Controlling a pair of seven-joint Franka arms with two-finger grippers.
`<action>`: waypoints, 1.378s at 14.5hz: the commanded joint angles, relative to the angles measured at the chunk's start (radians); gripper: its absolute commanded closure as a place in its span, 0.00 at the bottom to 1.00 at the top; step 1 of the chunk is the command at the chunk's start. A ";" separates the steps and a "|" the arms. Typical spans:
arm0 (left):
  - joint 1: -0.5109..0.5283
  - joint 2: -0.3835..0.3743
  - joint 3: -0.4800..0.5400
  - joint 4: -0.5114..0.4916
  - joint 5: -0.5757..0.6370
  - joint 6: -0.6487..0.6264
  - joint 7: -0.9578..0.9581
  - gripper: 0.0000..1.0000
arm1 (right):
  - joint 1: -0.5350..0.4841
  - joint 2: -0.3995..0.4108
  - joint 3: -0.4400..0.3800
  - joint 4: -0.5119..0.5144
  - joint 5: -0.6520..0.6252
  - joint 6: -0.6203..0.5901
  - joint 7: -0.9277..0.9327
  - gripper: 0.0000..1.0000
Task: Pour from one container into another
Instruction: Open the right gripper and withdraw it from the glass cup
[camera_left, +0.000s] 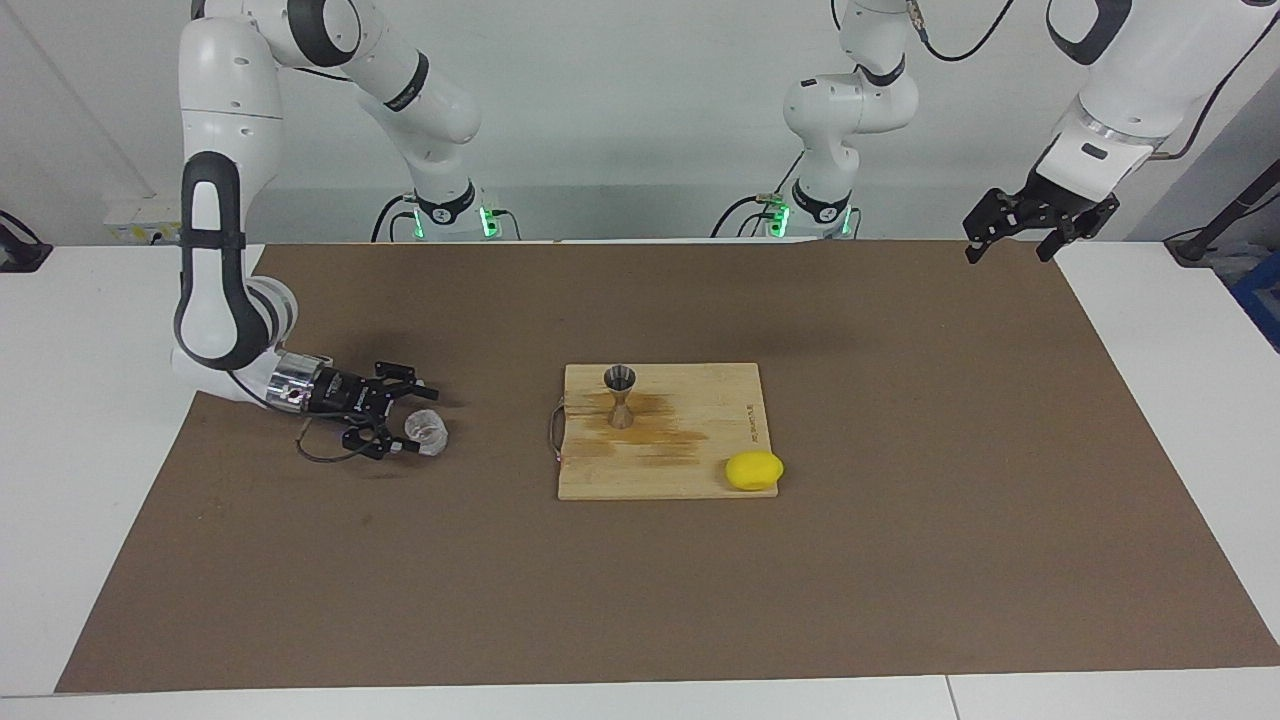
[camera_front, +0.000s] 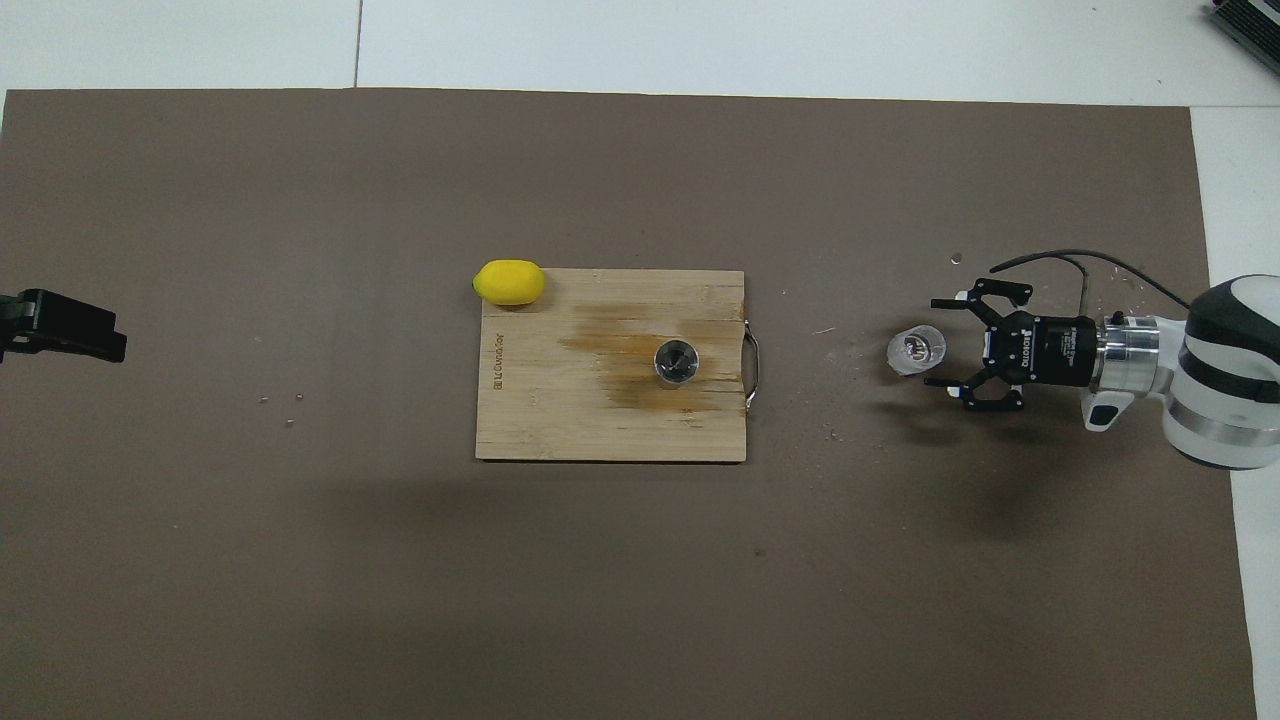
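Glass tumbler (camera_left: 428, 433) stood upright on the brown mat (camera_left: 900, 560), toward the right arm's end of the table, well apart from the wooden board (camera_left: 700, 470). You could see the right gripper (camera_left: 412, 420) lying low and level beside it, with its fingers spread wide. The tumbler sat at the fingertips, between them or just past them, and I could not tell if one finger touched the glass. In the overhead view the right gripper (camera_front: 938, 341) showed the same thing: the two fingers (camera_front: 952, 302) stood apart, and the tumbler (camera_front: 917, 348) was at their ends, not pinched.

Metal jigger (camera_left: 620, 395) stood upright on the board, on the half toward the right arm and nearer to the robots. From above you saw the jigger (camera_front: 676, 361) as a round mouth, in the middle of a darker stain (camera_front: 620, 355) on the wood. A yellow lemon (camera_left: 754, 471) lay at the board's corner toward the left arm's end, farther from the robots than the jigger, and it hung partly over the edge onto the mat.

The left gripper (camera_left: 1012, 246) waited in the air over the mat's edge at its own end of the table, with its fingers spread and nothing between them.
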 joint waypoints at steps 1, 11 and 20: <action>0.007 -0.015 -0.007 -0.006 0.008 0.002 -0.011 0.00 | -0.002 -0.079 0.003 -0.005 -0.061 -0.006 0.028 0.00; 0.007 -0.017 -0.007 -0.009 0.008 0.003 -0.012 0.00 | 0.043 -0.244 0.001 0.029 -0.574 0.039 -0.203 0.00; 0.007 -0.023 -0.007 -0.016 0.008 0.005 -0.012 0.00 | 0.159 -0.353 0.012 0.084 -0.910 0.189 -0.336 0.00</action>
